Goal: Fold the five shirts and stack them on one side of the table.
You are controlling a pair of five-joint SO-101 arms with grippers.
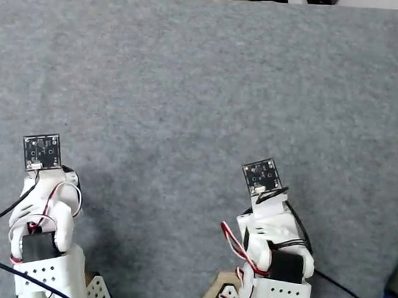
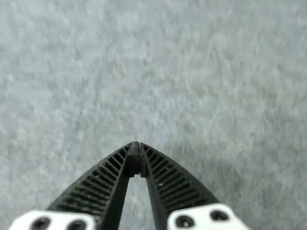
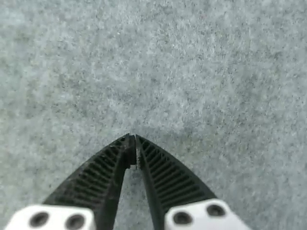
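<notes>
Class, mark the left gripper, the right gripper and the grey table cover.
left gripper (image 2: 135, 145), left wrist view, meeting fingertips.
right gripper (image 3: 133, 139), right wrist view, meeting fingertips.
grey table cover (image 1: 212, 73), high view, bare middle.

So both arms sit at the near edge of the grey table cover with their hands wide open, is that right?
Not quite. The arms do sit at the near edge of the grey cover, but the hands are shut, not open: the left hand and the right hand each have their tips pressed together, as the two wrist views show.
</notes>
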